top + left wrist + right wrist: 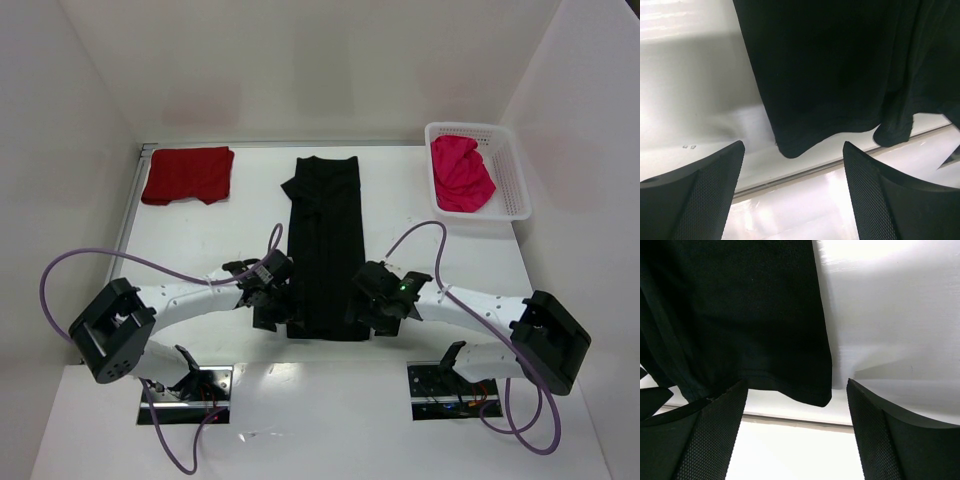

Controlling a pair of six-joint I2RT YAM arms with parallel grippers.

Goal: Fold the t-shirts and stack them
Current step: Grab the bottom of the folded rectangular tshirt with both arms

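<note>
The black t-shirt point(327, 245) lies in a long narrow strip down the table's middle. My left gripper point(272, 318) stands open at its near left corner, and my right gripper point(368, 318) stands open at its near right corner. In the left wrist view the black hem corner point(790, 147) sits between the spread fingers point(705, 195), unclamped. The right wrist view shows the other hem corner point(822, 397) between the fingers point(880, 435), also unclamped. A folded dark red t-shirt point(187, 174) rests at the back left. The pink-red t-shirt point(460, 172) lies crumpled in the basket.
A white mesh basket point(512, 165) stands at the back right by the wall. White walls close in the table on three sides. The table's near edge seam point(805, 172) runs just beyond the shirt's hem. Purple cables point(120, 258) loop over both arms.
</note>
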